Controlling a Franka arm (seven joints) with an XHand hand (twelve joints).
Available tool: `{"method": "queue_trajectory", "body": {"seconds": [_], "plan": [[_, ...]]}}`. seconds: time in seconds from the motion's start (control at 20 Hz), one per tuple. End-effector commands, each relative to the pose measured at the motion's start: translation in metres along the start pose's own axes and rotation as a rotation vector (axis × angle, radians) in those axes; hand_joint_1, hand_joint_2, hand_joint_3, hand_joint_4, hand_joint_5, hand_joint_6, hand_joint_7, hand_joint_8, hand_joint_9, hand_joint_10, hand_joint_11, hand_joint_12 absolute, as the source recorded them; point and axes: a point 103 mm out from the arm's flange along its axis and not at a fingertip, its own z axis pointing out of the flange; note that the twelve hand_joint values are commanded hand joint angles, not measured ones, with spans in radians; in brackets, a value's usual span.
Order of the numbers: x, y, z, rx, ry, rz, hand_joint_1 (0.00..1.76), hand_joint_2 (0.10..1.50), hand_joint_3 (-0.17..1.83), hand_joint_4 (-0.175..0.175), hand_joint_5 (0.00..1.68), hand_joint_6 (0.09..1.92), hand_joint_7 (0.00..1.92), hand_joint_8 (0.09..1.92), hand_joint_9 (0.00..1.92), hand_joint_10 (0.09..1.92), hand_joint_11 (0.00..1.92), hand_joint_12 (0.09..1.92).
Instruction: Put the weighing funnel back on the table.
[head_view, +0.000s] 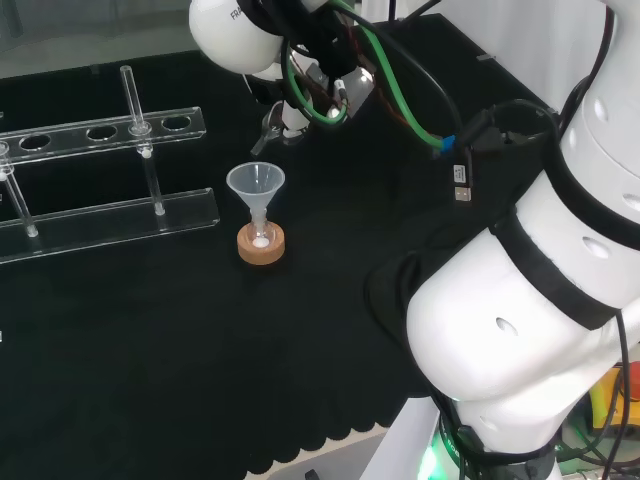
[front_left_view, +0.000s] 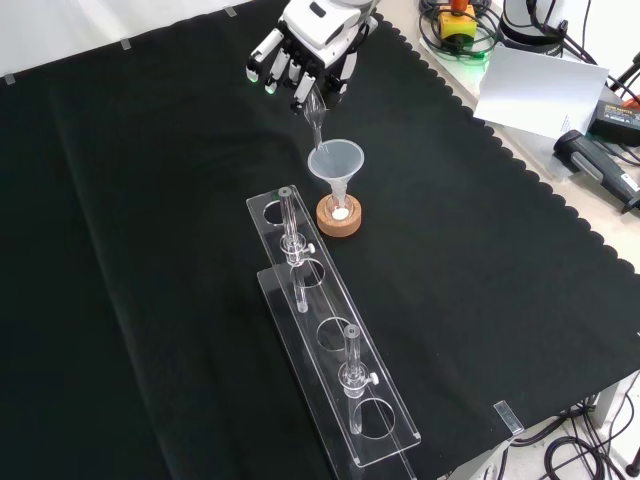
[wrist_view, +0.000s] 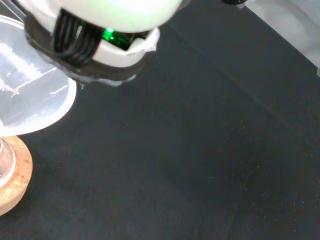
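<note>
The weighing funnel (front_left_view: 316, 118) is off the cloth, held in the air by the hand (front_left_view: 300, 55). The hand's fingers (front_left_view: 272, 70) are curled downward and pinch the clear piece at its upper end. In the front view the piece hangs with its narrow end down, at about 11 o'clock of the funnel (front_left_view: 337, 160) and just beside its rim. Whether the tip touches that rim cannot be told.

The funnel stands mouth up with its stem in a small flask (front_left_view: 341, 208), which holds a little white material at its bottom. The flask sits on a cork ring (front_left_view: 338, 224). In the head view the hand is at about 1 o'clock of the funnel.

A clear rack (front_left_view: 330, 340) lies on the black cloth (front_left_view: 150, 250). In the front view it starts at about 8 o'clock of the cork ring and runs off toward 5 o'clock. Two clear tubes (front_left_view: 290, 225) stand upright in it. In the head view the rack is at 9 o'clock of the funnel, and the arm's white links (head_view: 520, 330) rise at 3 to 5 o'clock.
</note>
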Motion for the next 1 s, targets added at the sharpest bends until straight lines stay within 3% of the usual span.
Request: {"method": "queue_trajectory", "body": {"seconds": [0.05, 0.3, 0.7, 1.0], "plan": [[-0.01, -0.005, 0.007, 0.006, 0.021, 0.035, 1.14, 0.57, 0.7, 0.175, 1.45, 0.35, 1.71, 0.09, 1.21, 0.09, 0.0, 1.52], [-0.023, -0.009, 0.013, 0.002, 0.056, 0.082, 1.14, 0.57, 0.7, 0.175, 1.45, 0.35, 1.71, 0.09, 1.21, 0.09, 0.0, 1.52], [-0.035, -0.006, 0.023, -0.015, 0.178, 0.215, 1.14, 0.57, 0.7, 0.175, 1.45, 0.35, 1.71, 0.09, 1.21, 0.09, 0.0, 1.52], [-0.045, 0.002, 0.032, -0.033, 0.308, 0.375, 1.15, 0.57, 0.7, 0.175, 1.45, 0.35, 1.71, 0.09, 1.21, 0.09, 0.0, 1.52]]}}
